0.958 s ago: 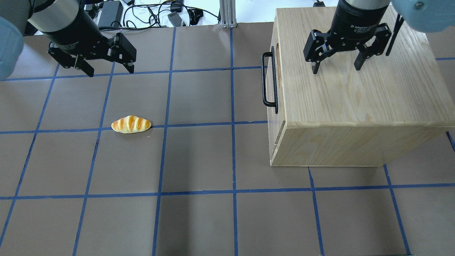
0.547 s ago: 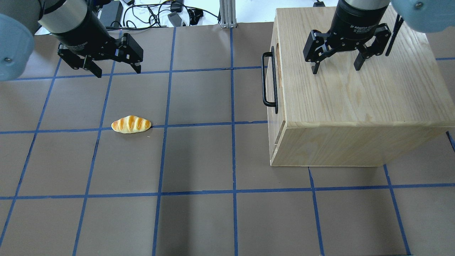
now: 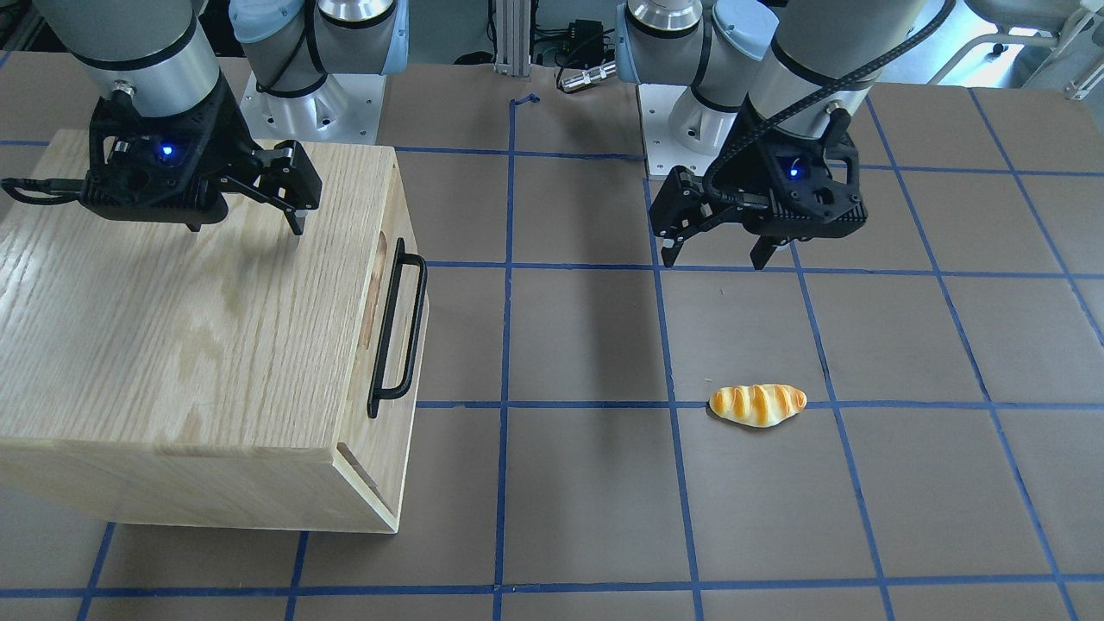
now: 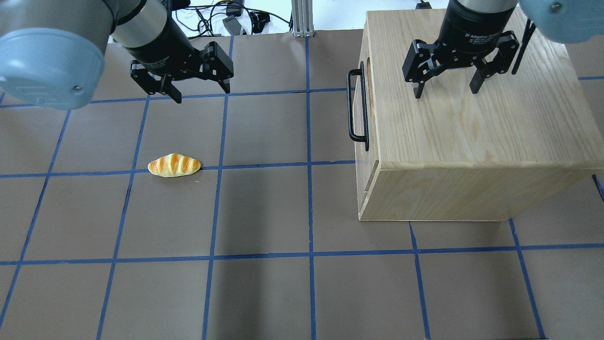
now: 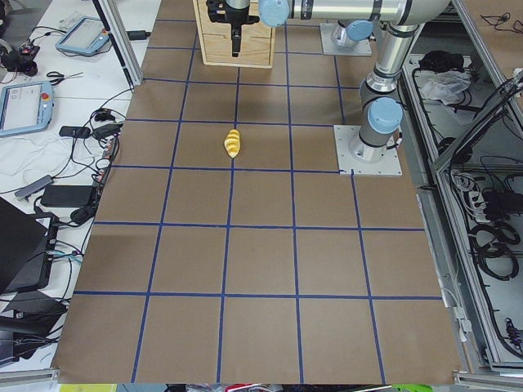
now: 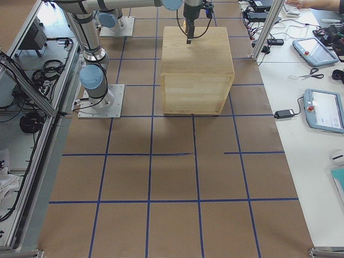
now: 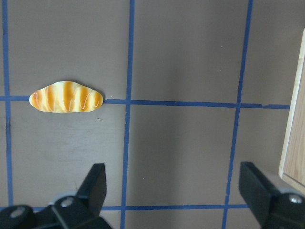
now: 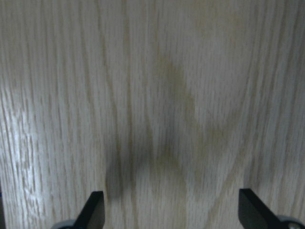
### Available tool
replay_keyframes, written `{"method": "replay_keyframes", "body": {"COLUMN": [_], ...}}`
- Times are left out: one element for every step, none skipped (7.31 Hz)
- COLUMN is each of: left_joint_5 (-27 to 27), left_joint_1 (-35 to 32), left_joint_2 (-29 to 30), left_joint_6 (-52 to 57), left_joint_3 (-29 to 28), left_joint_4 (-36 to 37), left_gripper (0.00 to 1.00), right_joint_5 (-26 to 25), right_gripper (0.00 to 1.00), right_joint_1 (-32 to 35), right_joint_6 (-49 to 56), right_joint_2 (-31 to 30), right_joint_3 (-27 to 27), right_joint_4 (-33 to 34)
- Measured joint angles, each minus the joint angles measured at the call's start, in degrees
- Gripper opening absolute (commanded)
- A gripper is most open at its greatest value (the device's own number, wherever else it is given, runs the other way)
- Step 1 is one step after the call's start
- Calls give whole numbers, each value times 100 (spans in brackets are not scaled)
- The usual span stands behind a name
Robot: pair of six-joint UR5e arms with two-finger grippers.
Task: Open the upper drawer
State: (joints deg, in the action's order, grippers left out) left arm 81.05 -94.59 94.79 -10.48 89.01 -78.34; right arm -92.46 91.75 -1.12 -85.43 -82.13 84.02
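Overhead exterior: oak-grain cabinet (image 4: 472,127), slim black bar handle (image 4: 349,104) on upper drawer (image 4: 372,132)

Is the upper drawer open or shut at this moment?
Shut. The front of the upper drawer lies flush with the cabinet in the overhead and front-facing views; no gap or side rail shows behind its black handle.

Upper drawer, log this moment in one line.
upper drawer: shut; left end effector: open, over table; right end effector: open, above cabinet
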Motion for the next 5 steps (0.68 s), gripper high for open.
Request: {"method": "replay_keyframes", "body": {"left_joint_5": [-298, -648, -887, -1102, -1314], "left_joint_1": [-135, -314, -507, -666, -772], "left_joint_2": [110, 225, 348, 474, 574], "left_joint_6": [-244, -552, -777, -887, -937], "left_joint_3": [6, 14, 19, 19, 20], "left_joint_4": [172, 341, 549, 714, 855], "left_gripper": [100, 100, 100, 100, 100], "right_joint_5": [0, 0, 0, 0, 0], "right_gripper": [100, 100, 100, 100, 100], "right_joint_1": [-3, -4, -4, -4, -2], "right_joint_6": [2, 1, 2, 0, -2], "right_joint_2": [0, 0, 0, 0, 0], "right_joint_3": [0, 1, 3, 4, 4], "right_joint_4": [0, 0, 0, 0, 0]}}
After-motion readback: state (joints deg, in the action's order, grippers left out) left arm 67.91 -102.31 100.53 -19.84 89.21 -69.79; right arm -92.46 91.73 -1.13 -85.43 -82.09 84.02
